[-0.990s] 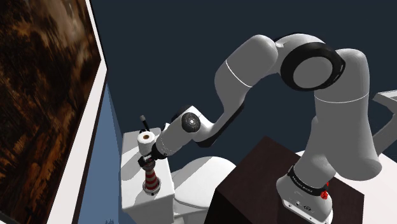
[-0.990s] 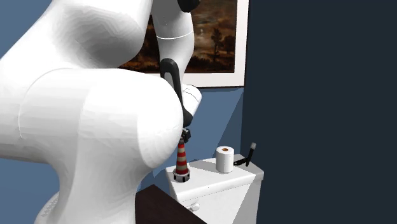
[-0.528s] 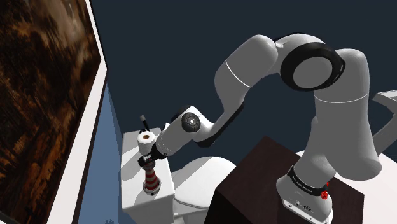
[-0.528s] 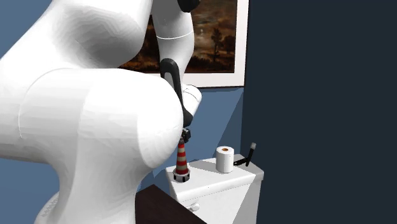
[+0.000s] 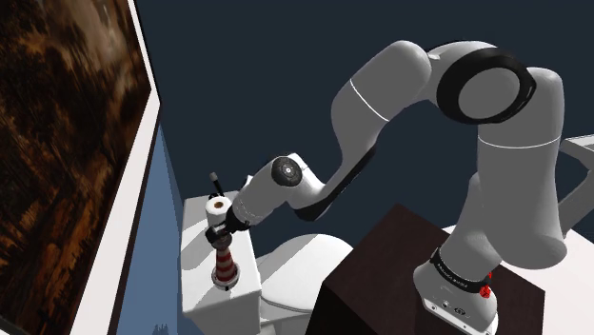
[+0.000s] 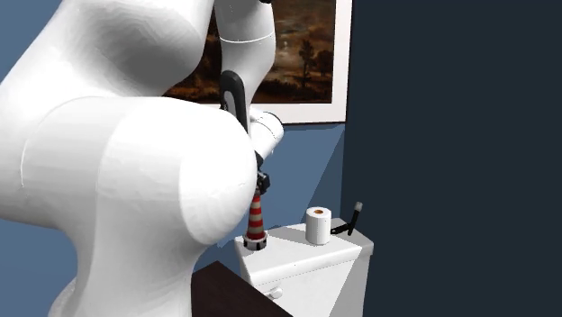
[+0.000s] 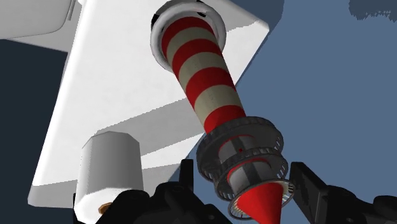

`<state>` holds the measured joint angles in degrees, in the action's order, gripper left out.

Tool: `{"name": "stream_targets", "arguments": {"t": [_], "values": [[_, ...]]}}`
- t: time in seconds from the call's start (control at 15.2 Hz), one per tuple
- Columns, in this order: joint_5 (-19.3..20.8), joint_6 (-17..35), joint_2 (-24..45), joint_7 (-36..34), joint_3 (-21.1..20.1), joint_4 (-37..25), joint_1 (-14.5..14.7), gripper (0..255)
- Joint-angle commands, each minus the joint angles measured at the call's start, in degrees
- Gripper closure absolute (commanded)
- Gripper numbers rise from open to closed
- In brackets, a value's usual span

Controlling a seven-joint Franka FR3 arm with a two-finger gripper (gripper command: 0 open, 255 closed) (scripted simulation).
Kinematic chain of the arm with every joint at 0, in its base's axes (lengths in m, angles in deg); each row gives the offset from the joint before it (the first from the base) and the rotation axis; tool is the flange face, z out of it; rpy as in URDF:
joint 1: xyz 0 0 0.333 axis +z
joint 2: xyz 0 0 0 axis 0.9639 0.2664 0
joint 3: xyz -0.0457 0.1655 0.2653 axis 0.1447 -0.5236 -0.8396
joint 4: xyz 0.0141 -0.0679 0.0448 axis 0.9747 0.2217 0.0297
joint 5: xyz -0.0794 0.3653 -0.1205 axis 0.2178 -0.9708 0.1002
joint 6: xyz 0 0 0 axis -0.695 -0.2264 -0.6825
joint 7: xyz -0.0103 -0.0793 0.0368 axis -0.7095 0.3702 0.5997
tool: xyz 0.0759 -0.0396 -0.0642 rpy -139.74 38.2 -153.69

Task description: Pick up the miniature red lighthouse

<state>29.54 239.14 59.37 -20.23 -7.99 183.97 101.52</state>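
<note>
The miniature lighthouse (image 5: 226,265) has red and pale bands, a dark gallery and a red cone tip. It is held upright just above the near end of the white toilet tank lid (image 5: 195,285). My gripper (image 5: 222,235) comes down on its top and is shut on the lantern part. In the wrist view the two black fingers (image 7: 186,181) clasp the dark gallery of the lighthouse (image 7: 203,76), with my gripper (image 7: 245,177) around the red tip. In the second exterior view the lighthouse (image 6: 256,219) hangs under my gripper (image 6: 261,183), its base very close to the lid (image 6: 306,258).
A toilet paper roll (image 5: 218,211) and a black handled object (image 5: 214,180) stand further along the lid. A large framed painting (image 5: 67,143) is close on the shoulder view's left. The toilet bowl (image 5: 295,271) and the dark stand (image 5: 381,276) lie below the arm.
The arm has raised its elbow and the gripper has moved up a little. The lighthouse has risen slightly with it, still clasped.
</note>
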Motion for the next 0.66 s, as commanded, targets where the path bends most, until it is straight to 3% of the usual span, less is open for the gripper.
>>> {"name": "stream_targets", "arguments": {"t": [0.0,0.46,0.59], "values": [[-3.0,-0.9,-1.4,3.2,-2.0,1.0,-1.6,255],[-13.2,-3.9,-6.2,13.6,-8.9,3.6,-7.3,255],[-13.4,-4.0,-6.3,13.8,-9.1,3.7,-7.4,255]]}}
